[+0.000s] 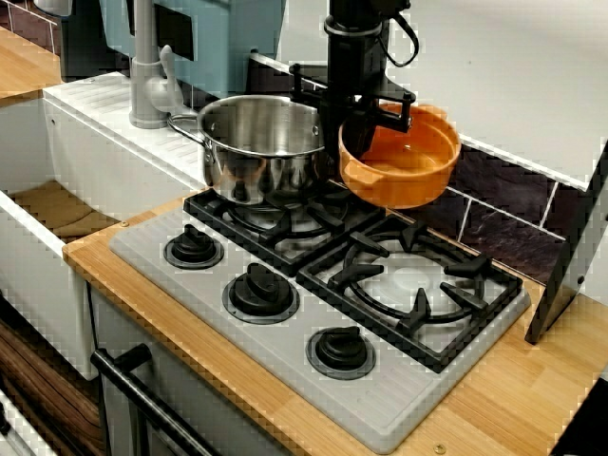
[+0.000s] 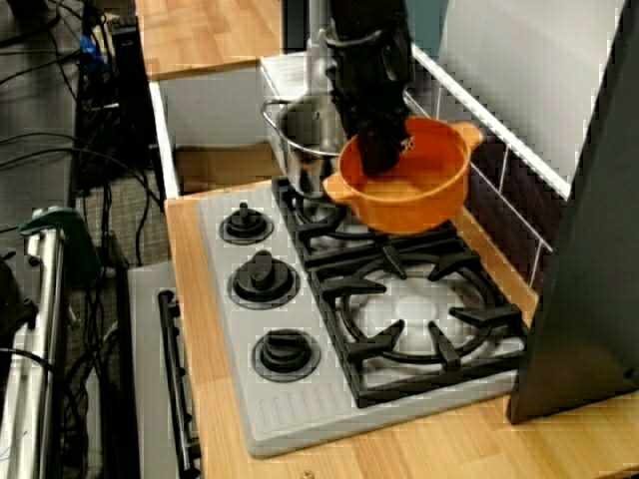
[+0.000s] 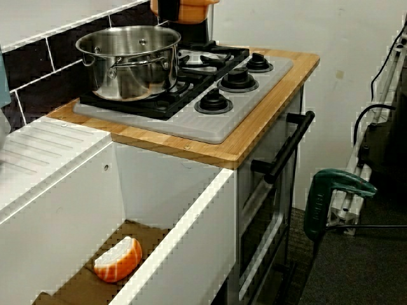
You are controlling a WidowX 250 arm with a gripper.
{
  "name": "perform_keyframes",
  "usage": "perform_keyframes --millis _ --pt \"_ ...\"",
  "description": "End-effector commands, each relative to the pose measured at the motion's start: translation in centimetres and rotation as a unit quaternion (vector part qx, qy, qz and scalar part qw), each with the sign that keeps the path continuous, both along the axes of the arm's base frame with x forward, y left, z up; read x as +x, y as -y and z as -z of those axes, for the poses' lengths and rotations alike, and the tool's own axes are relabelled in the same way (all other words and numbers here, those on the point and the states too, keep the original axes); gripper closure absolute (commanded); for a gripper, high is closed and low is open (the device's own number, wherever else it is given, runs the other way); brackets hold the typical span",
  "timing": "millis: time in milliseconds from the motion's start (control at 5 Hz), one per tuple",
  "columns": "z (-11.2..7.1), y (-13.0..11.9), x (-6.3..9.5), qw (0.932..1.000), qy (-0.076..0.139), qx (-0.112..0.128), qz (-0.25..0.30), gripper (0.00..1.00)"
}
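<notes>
- Gripper: black fingers come down from above and are clenched on the left rim of the orange bowl; one finger sits inside the wall, as the high side view shows; the bowl hangs from this one grip.
- Orange bowl: two-eared and glossy, with nothing visible inside; it is aloft over the back of the hob and touches no grate; it is tilted slightly towards the front; in the low view from the sink only its base shows, at the top edge.
- Steel pot: it stands upright on the rear left burner, just beside the bowl; its rim is close to the bowl's wall, and whether the two touch cannot be told.
- Right burner grate: bare, lying below and in front of the bowl.
- Step in hand, as judged: a carry, with the bowl lifted and not yet set down.
- Demands of any further move, as judged: a firm rim grip, since the load hangs off-centre; a level bowl; clearance from the pot's rim and handle; a slow descent onto the uneven grate bars.
- Surroundings: three black knobs along the front; a grey tap beside the sink; an orange-and-white piece on the sink floor.
</notes>
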State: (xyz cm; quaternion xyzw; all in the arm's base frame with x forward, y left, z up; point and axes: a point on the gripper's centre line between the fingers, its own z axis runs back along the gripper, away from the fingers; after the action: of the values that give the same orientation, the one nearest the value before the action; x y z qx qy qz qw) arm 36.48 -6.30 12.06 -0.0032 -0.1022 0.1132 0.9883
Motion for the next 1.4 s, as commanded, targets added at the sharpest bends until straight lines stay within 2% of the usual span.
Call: perform_keyframes --millis 0,200,600,1200 --pt "2.6 1.5 -0.5 0.9999 0.011 0.005 0.009 1.00" --pt "3.5 1.8 -0.2 0.9999 -0.005 0.001 0.013 1.00" --pt "3.9 2.3 -0.3 0.9996 -0.025 0.001 0.014 1.00" --pt "1.8 2.2 -0.7 0.9995 -0.026 -0.011 0.013 1.00"
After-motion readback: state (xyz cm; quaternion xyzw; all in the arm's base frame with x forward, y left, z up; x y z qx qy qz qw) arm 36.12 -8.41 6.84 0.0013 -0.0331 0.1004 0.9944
